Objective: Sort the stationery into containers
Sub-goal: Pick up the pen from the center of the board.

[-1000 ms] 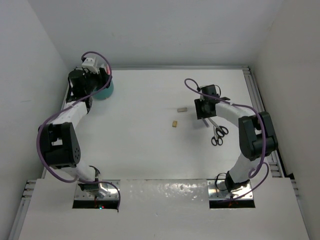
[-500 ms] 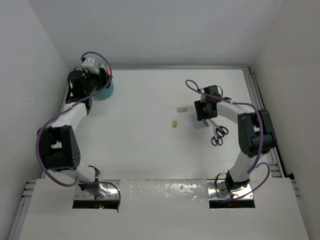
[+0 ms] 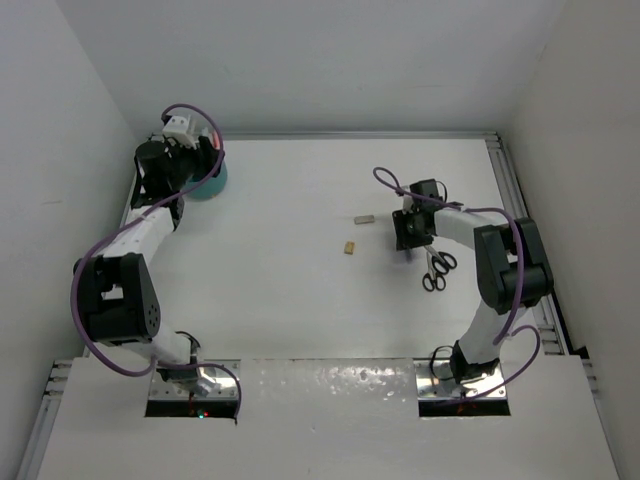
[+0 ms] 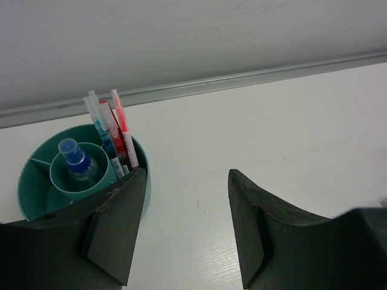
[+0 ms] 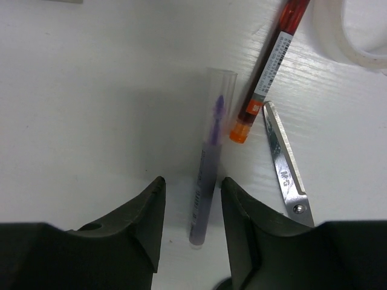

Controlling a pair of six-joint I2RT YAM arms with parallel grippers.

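the sorting is partly done. in the left wrist view the teal tub (image 4: 24, 187) at the far left corner of the table already holds several pens (image 4: 112, 142) upright in one outer compartment and the blue-capped bottle (image 4: 75, 158) in its round middle well. the left gripper (image 4: 187, 175) hovers just beside the tub, jaws spread with nothing between them.

the rest lies loose on the right half of the table. the right gripper (image 5: 191, 184) is low over a clear pen (image 5: 205, 175) with purple ink, its jaws apart and straddling the barrel, with a gap showing on the left side, so it is not yet pinched. just beside it lie a red pen (image 5: 269, 72), the scissors (image 5: 284, 163) and the tape roll (image 5: 363, 36). nearer the middle sit the tan eraser (image 3: 349, 247) and a small grey piece (image 3: 364, 217). roughly half the items appear to be left.
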